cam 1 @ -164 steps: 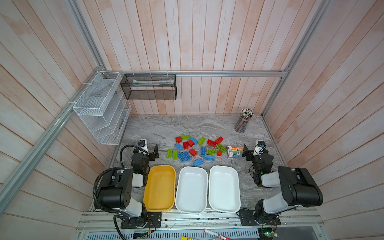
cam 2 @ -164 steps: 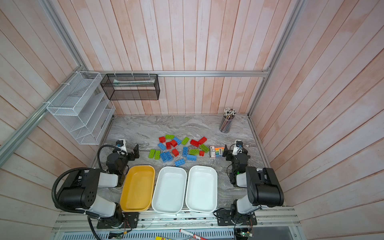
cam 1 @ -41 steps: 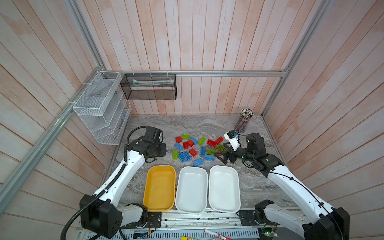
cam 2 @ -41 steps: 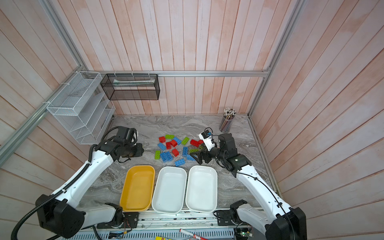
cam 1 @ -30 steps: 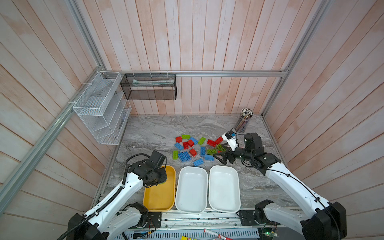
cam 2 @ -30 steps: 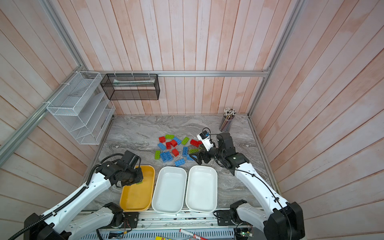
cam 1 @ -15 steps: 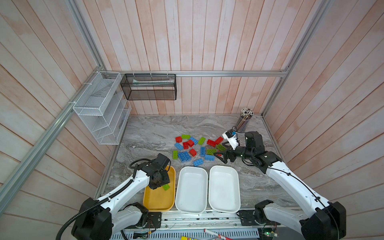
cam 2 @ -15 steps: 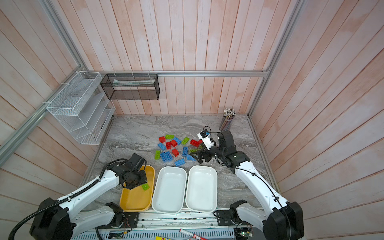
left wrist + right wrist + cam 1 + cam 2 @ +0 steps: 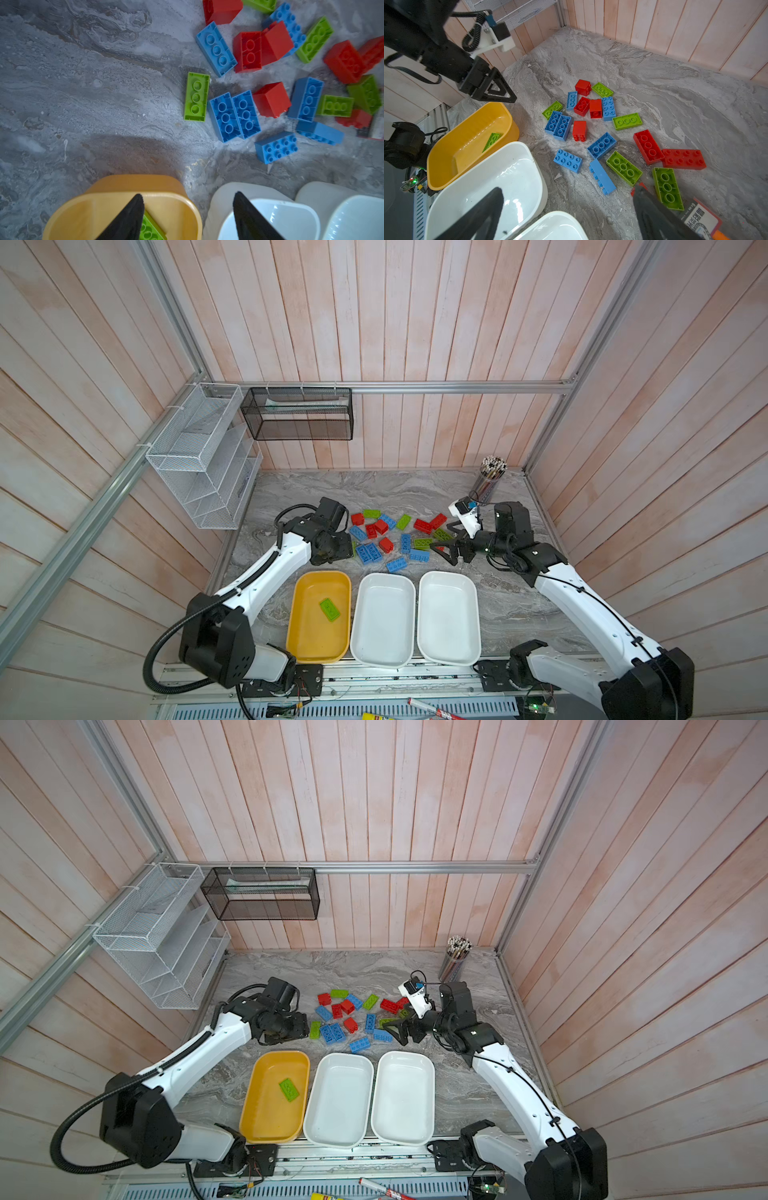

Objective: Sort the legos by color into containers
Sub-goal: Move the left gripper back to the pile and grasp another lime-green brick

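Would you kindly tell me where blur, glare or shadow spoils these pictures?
Left wrist view: the loose red, green and blue plastic bricks smear toward one frame edge; a shadow darkens the grey marbled tabletop. Right wrist view: glare streaks the middle white plastic tray, and the black jaws of the right gripper look soft. Both top views: evenly lit, bricks sharp but small.

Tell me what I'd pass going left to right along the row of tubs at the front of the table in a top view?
yellow tray, with one green brick inside → middle white tray → right white tray
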You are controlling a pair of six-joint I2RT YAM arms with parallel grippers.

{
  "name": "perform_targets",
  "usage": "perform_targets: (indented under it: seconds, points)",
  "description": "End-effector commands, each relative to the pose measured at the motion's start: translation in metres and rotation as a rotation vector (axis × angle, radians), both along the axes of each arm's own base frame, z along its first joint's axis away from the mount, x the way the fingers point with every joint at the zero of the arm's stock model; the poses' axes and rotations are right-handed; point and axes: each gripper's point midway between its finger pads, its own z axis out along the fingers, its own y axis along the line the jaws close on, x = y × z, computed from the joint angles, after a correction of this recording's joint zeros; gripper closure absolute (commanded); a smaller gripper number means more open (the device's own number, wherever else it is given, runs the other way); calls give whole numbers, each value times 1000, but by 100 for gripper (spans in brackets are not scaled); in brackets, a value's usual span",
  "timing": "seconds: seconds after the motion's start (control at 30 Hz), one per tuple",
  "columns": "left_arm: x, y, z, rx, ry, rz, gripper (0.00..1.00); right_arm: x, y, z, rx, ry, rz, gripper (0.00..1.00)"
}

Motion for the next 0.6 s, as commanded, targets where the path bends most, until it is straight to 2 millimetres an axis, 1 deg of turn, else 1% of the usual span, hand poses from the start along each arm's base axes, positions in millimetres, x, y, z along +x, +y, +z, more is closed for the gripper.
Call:
perform_targets:
  seconds: [0.0, 0.13, 0.27, 0.47, 0.57]
  points:
    - [24, -13, -12, -12, -21, -108, 32, 1, -3, 12, 14, -33, -4, 2]
    - [41, -21, -34, -28, -7, -134, 33, 0, -8, 9, 11, -33, -25, 2]
    - [45, -23, -57, -7, 34, -155, 33, -2, -13, 7, 8, -31, -38, 2]
    - [52, -25, -75, 12, 55, -181, 33, -3, -18, 3, 3, -23, -51, 2]
    - [52, -17, -83, 47, 72, -175, 36, -4, -19, 3, 3, -22, -57, 2]
